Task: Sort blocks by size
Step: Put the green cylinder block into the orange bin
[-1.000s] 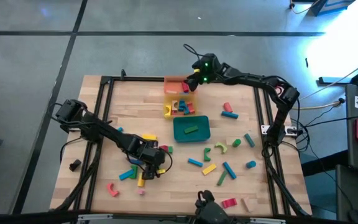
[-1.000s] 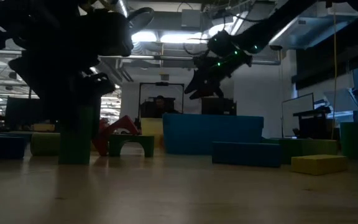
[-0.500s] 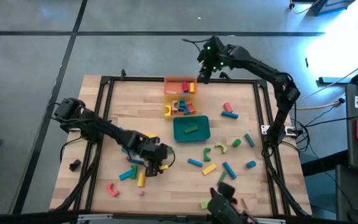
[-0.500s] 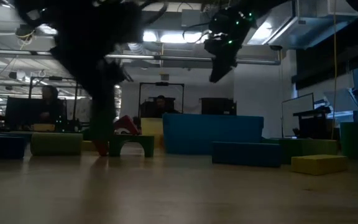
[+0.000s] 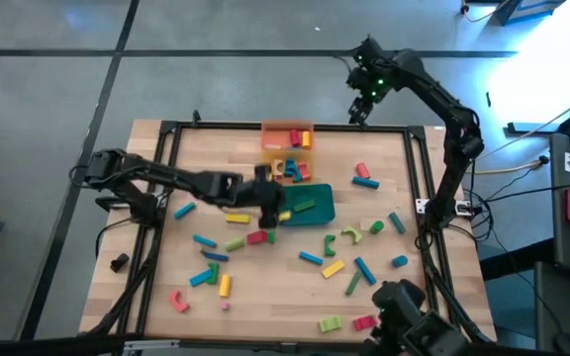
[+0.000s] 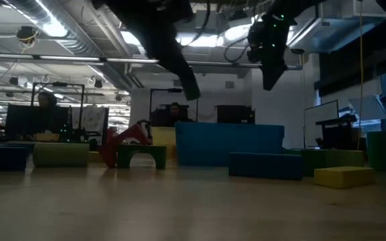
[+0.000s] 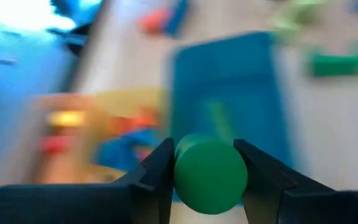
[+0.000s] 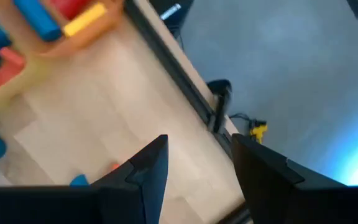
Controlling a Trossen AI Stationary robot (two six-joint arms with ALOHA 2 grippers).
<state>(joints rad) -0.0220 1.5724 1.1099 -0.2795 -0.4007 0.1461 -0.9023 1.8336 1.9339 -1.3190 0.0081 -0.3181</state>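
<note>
Trays sit in a row down the middle of the table (image 5: pixel 216 148): an orange tray (image 5: pixel 286 136) at the far edge holding a red block, a yellow one and a blue one; a yellow tray (image 5: pixel 283 170) next to it with several red and blue blocks; then a teal tray (image 5: pixel 317 207) holding one green bar (image 5: pixel 303 207). Left gripper (image 5: pixel 268 201) is just beside the teal tray's near-left edge, and in the left wrist view its fingers (image 7: pixel 156 175) are clamped on the round end of a green cylinder (image 7: pixel 210 175), with the teal tray and yellow tray blurred beyond it. Loose blocks (image 5: pixel 336 252) in green, blue, yellow, red and pink lie scattered across the near half of the table on both sides of the teal tray. Right gripper (image 5: pixel 361 107) hangs above the far edge of the table, right of the orange tray; its fingers (image 8: pixel 146 168) stand apart with nothing between them
</note>
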